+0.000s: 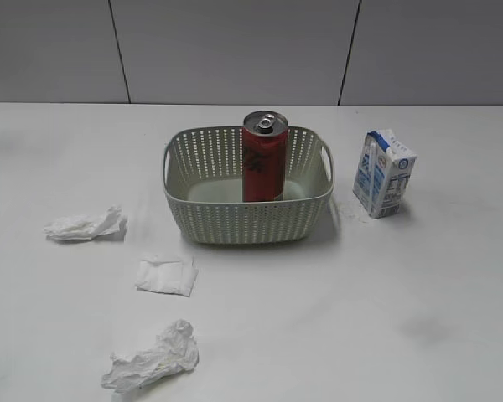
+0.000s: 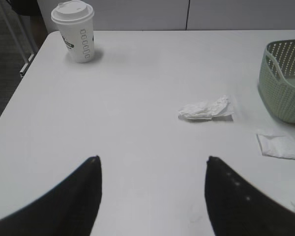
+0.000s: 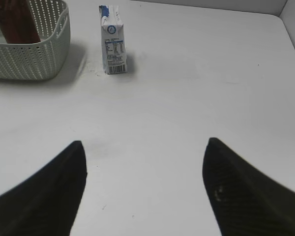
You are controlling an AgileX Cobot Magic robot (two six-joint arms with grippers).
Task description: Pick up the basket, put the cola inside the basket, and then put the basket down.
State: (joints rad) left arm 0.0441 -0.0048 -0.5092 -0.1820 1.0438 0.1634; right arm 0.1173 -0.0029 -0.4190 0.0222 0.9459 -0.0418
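The pale sage-green basket (image 1: pixel 247 219) stands on the white table near its middle. The red cola can (image 1: pixel 263 159) stands upright inside it. The basket also shows at the right edge of the left wrist view (image 2: pixel 285 83) and at the top left of the right wrist view (image 3: pixel 29 54), where the cola (image 3: pixel 19 22) shows behind the wall. Neither arm shows in the exterior view. My left gripper (image 2: pixel 152 160) is open and empty above bare table, far left of the basket. My right gripper (image 3: pixel 143 142) is open and empty, well right of the basket.
A blue-and-white carton (image 1: pixel 384 173) stands right of the basket. Three crumpled tissues (image 1: pixel 85 224) (image 1: pixel 166 275) (image 1: pixel 151 358) lie left and in front. A white lidded paper cup (image 2: pixel 74 30) stands near the table's far left corner. The table's left edge (image 2: pixel 17 93) is close.
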